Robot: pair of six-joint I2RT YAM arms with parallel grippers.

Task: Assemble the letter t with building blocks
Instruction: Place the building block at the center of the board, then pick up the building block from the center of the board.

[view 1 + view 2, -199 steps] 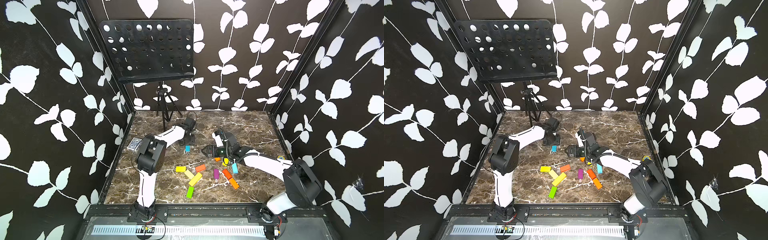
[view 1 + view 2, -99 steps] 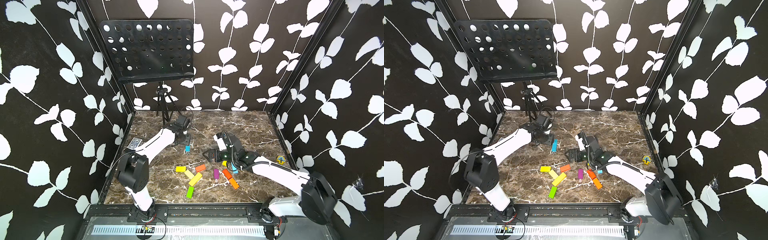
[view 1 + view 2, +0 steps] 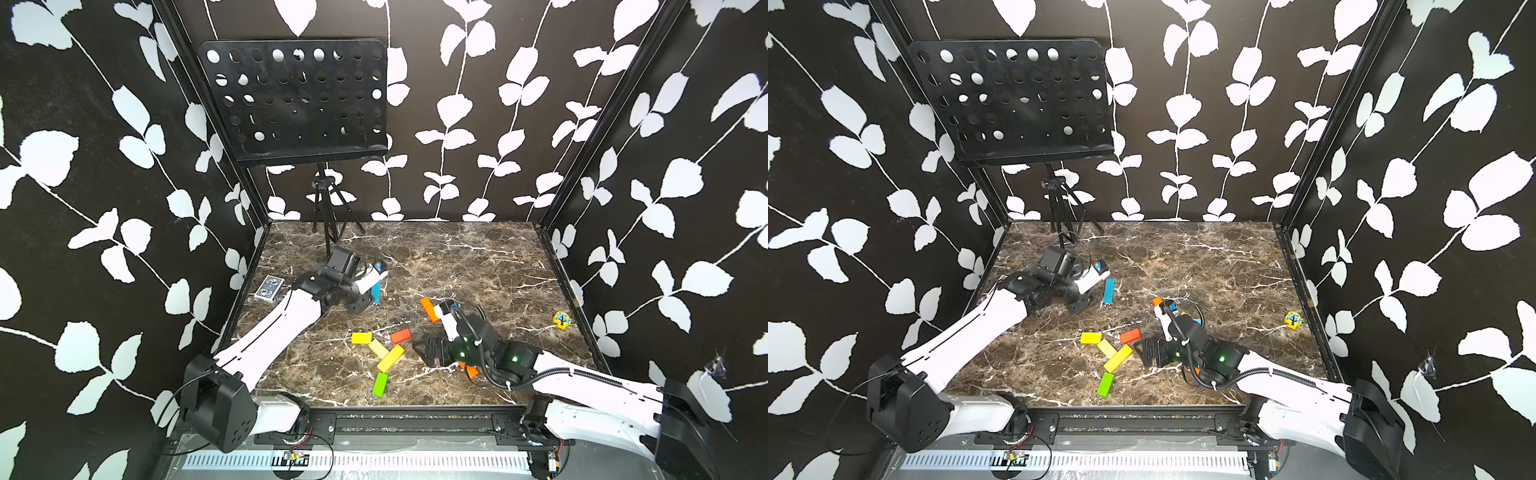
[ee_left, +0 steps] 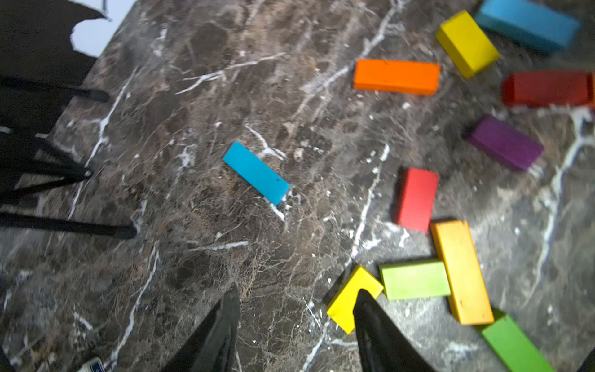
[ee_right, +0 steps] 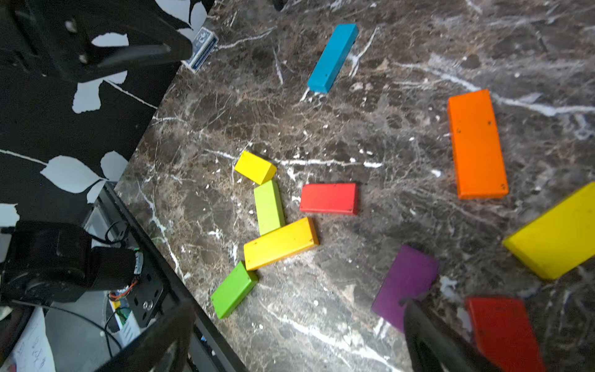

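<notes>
While the left pincer [image 4: 296,306] hangs half-open and the right pincer [image 5: 297,309] gapes wide, both empty, grabbing the purple bar [image 5: 405,283] could shove the red bar [image 5: 502,331] beside it

Marble tabletop [image 3: 478,266] is carrying scattered building blocks [image 5: 476,145]. At 6 o'clock a yellow bar [image 3: 361,338], pale yellow bar [image 3: 378,347], amber bar [image 3: 390,359] and lime bar [image 3: 380,384] are lying in a touching chain, with a red-orange bar [image 3: 401,335] just beside. Cyan bar [image 3: 1108,291] is lying alone at 10, card box [image 3: 269,287] sitting at 9, tree token [image 3: 561,320] at 3, stand tripod [image 3: 328,216] standing at 11.
</notes>
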